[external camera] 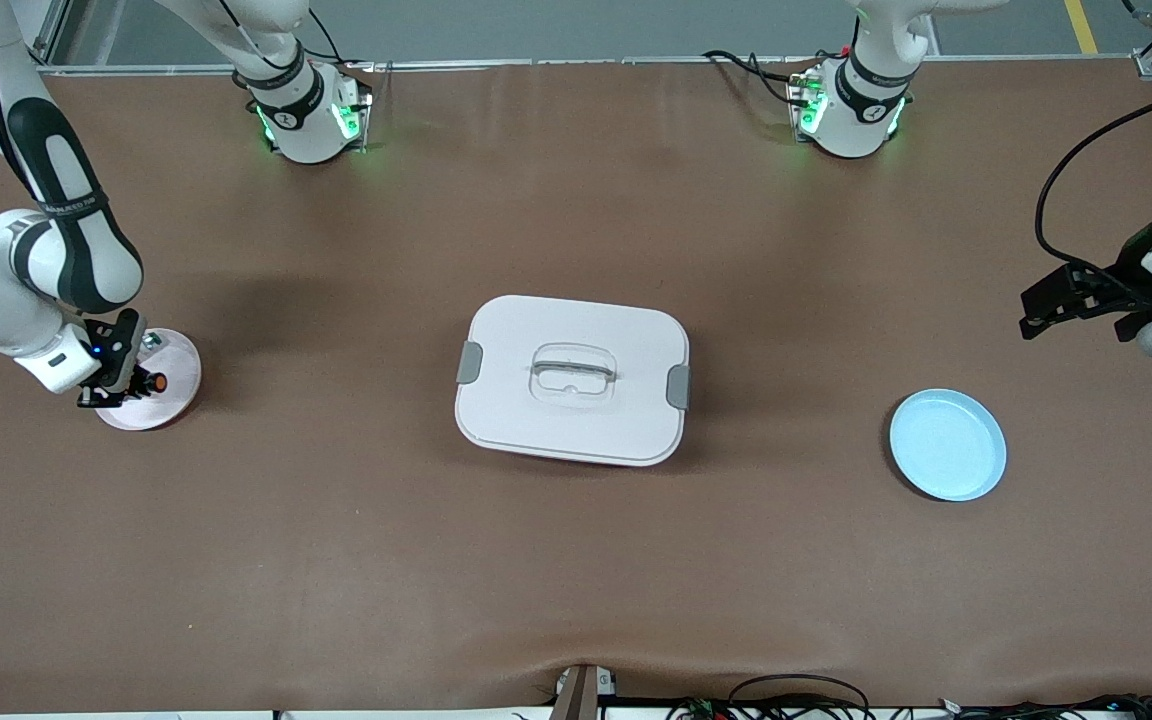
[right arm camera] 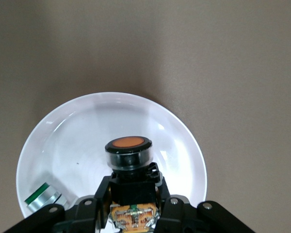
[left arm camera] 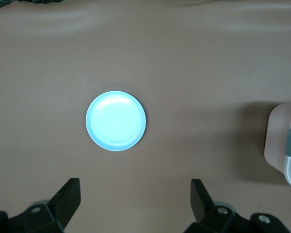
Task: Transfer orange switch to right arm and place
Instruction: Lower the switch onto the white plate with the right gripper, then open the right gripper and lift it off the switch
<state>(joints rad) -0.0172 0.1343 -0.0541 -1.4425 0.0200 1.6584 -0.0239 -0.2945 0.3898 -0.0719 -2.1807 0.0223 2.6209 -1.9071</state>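
Pink plate [external camera: 176, 400] holding silver-green part [right arm camera: 42, 197], perhaps a switch, blue plate [external camera: 947, 445]

White lidded box [external camera: 572, 379] sits mid-desk [external camera: 336, 560], grey clips on its ends. Empty light blue plate [external camera: 947, 444] toward the left arm's end. A pale pink plate [external camera: 172, 396] holds a small green-and-silver piece [right arm camera: 42, 197].

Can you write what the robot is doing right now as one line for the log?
right gripper: shut on orange switch, over pink plate | left gripper: open, waiting above table near blue plate
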